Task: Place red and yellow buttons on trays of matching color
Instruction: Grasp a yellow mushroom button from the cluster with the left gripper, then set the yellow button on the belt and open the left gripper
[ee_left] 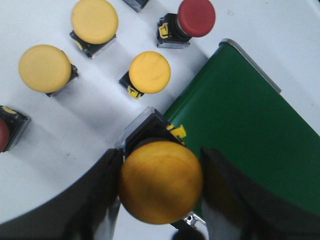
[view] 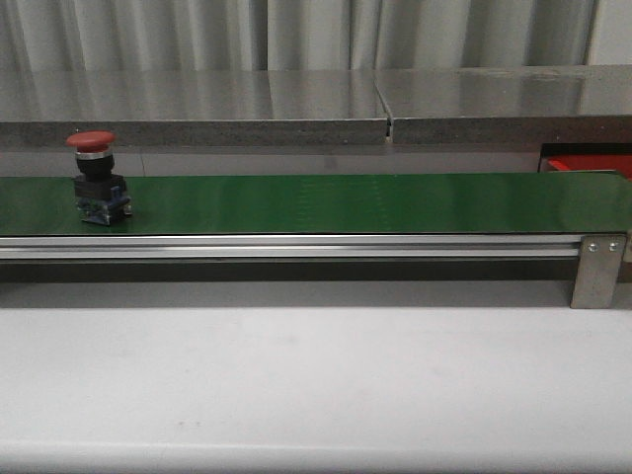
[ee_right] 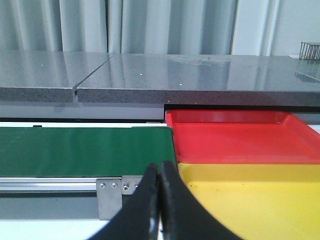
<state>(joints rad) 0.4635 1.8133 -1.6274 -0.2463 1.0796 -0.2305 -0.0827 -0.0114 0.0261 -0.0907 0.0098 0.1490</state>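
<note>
Closest to your left wrist camera is a yellow button [ee_left: 161,181], its domed cap facing the lens and its black base [ee_left: 146,131] pointing away toward the white bench [ee_left: 100,125], so its long axis runs straight along the line of sight. Your left fingers [ee_left: 102,200] are clenched on it: one dark finger lies against each side of the cap, and the button sits squarely between them, over the edge where the green conveyor belt [ee_left: 250,135] meets the bench. Beyond the fingertips you can see more buttons standing cap-up on the bench: a small yellow one [ee_left: 149,72] just past the held button, two larger yellow ones [ee_left: 94,20] [ee_left: 45,68] farther off to one side, a red one [ee_left: 196,17] near the belt's end, and part of another red one [ee_left: 4,134] at the frame edge. In your right wrist view the right fingers [ee_right: 160,187] are pressed together with nothing between them; past their tips lie the yellow tray [ee_right: 250,200] and, behind it, the red tray [ee_right: 235,137], both touching side to side and butted against the end of the belt. From the front view a red button [view: 96,178] stands upright on the belt, cap up, at its left end, well apart from the red tray's corner [view: 583,164] at the far right.
</note>
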